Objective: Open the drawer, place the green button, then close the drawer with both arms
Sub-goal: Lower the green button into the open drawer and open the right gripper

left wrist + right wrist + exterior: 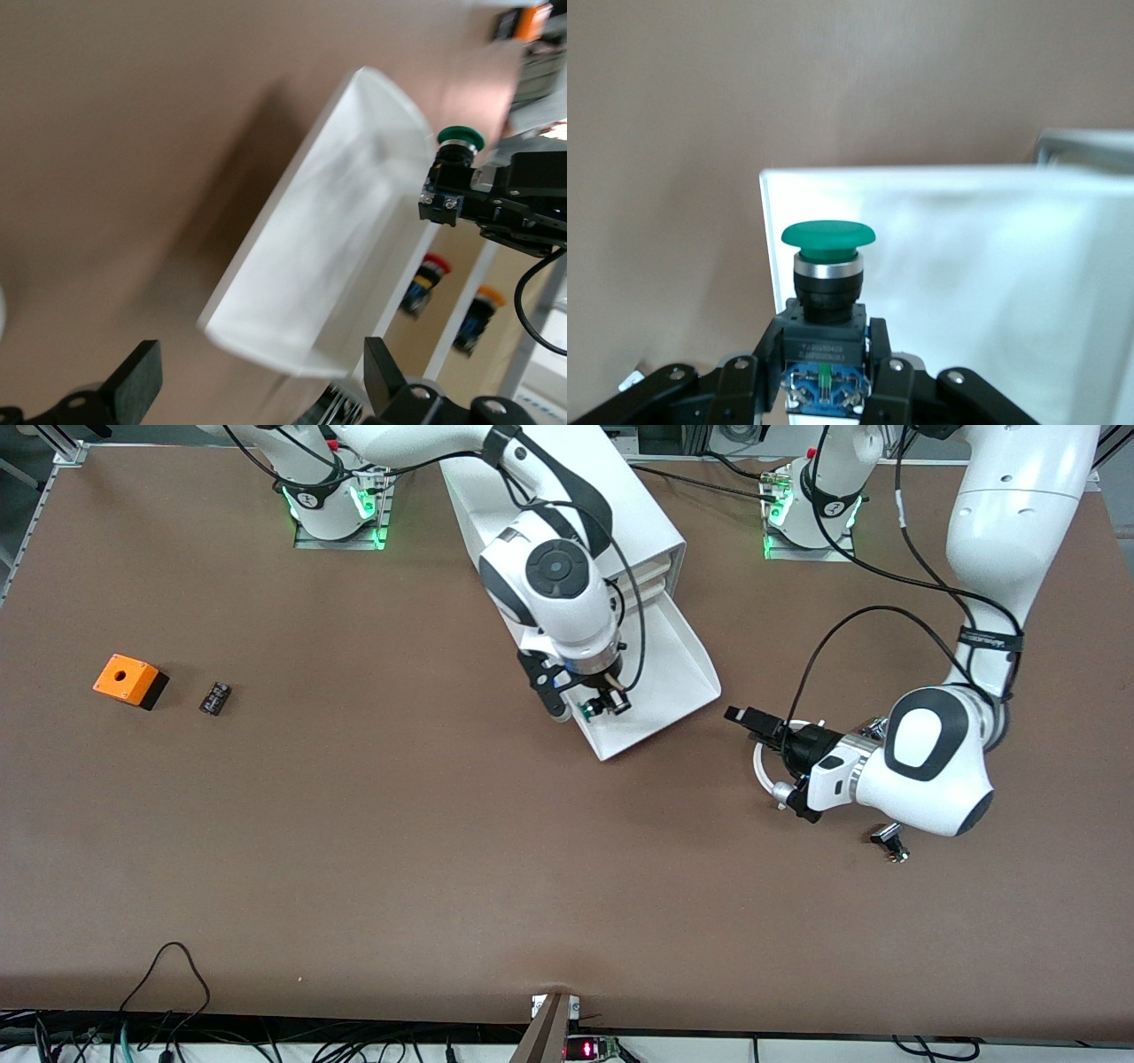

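The drawer (673, 677) is pulled out of the white cabinet (651, 522), a shallow white tray that also shows in the left wrist view (319, 257) and the right wrist view (992, 266). My right gripper (604, 703) (824, 345) is shut on the button's black-blue body, with the green cap (828, 233) pointing away from the fingers. It holds the button (588, 709) (457, 146) over the drawer's front corner toward the right arm's end. My left gripper (747, 721) (257, 381) is beside the drawer's front, open, with nothing between its fingers.
An orange box with a hole (129, 679) and a small dark part (215, 697) lie toward the right arm's end of the table. A small silver-black part (890, 842) lies by the left arm's wrist. Red and orange buttons (427, 276) show in separate cabinet compartments.
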